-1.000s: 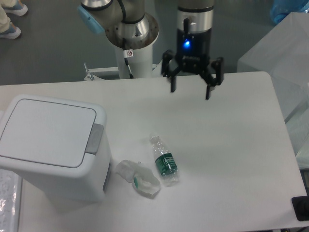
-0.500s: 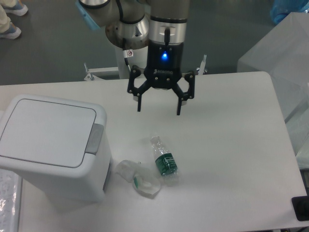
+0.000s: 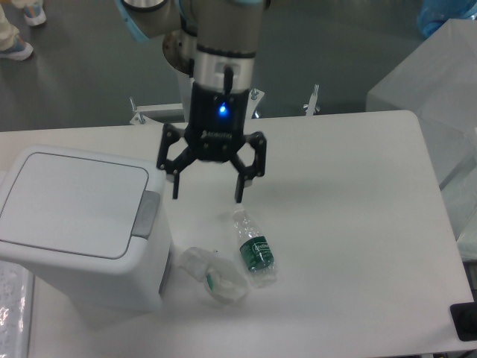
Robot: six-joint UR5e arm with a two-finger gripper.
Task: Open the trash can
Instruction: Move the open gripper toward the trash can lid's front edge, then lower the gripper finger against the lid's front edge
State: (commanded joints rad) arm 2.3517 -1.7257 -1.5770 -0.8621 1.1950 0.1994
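Note:
The trash can point(image 3: 74, 224) is a large white boxy bin at the left of the table, lid shut flat, with a grey push-button point(image 3: 146, 215) at the lid's right edge. My gripper point(image 3: 209, 192) is open and empty, fingers pointing down. It hangs above the table just right of the bin, with its left fingertip point(image 3: 177, 190) a little above and right of the button, not touching it.
A small plastic bottle with a green label point(image 3: 253, 250) lies on the table below the gripper. A crumpled white wrapper point(image 3: 212, 274) lies next to the bin's right side. A black object point(image 3: 465, 321) sits at the table's front right corner.
The gripper has moved left and toward the front, from the table's back middle to just right of the bin's button. It stays open. Nothing else moved.

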